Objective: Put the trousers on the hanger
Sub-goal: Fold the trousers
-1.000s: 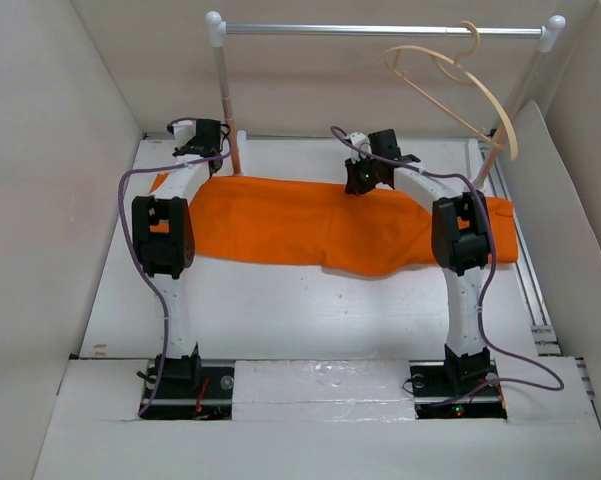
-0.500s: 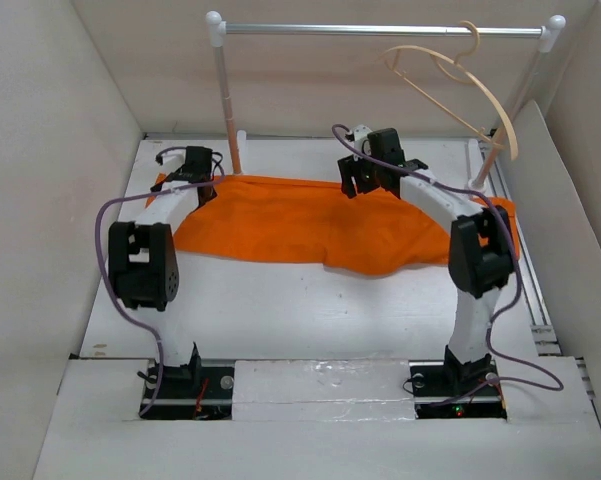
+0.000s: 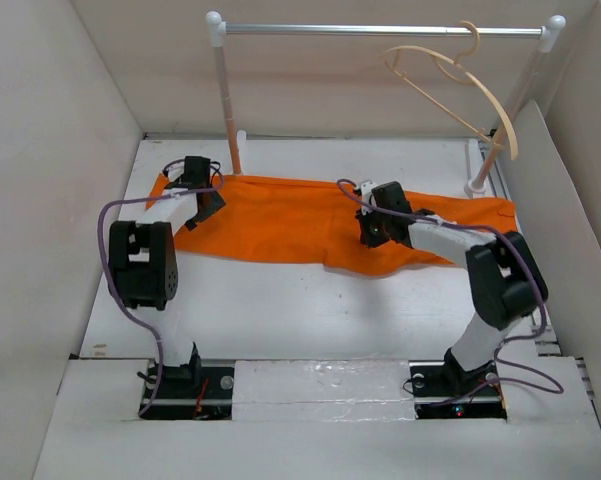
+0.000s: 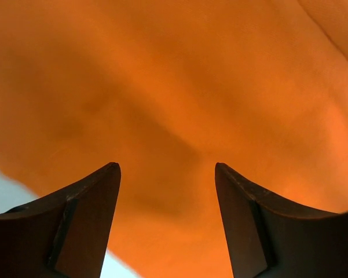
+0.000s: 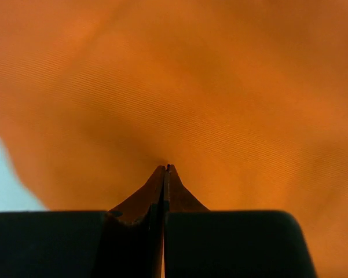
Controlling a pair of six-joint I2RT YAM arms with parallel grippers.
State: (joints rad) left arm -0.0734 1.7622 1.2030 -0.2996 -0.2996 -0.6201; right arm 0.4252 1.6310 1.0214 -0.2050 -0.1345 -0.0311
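Hovering the left gripper (image 4: pixel 168 168), fingers spread apart, just above the left end of the trousers (image 3: pixel 280 225). Pressing the right gripper (image 5: pixel 166 168) down near their middle, fingers clenched, with no cloth between them. Seeing the trousers lying flat, lengthwise left to right on the table (image 3: pixel 280 320), the hanger (image 3: pixel 448 106) dangling from the rail (image 3: pixel 380 30) at far right, nearer the right arm.
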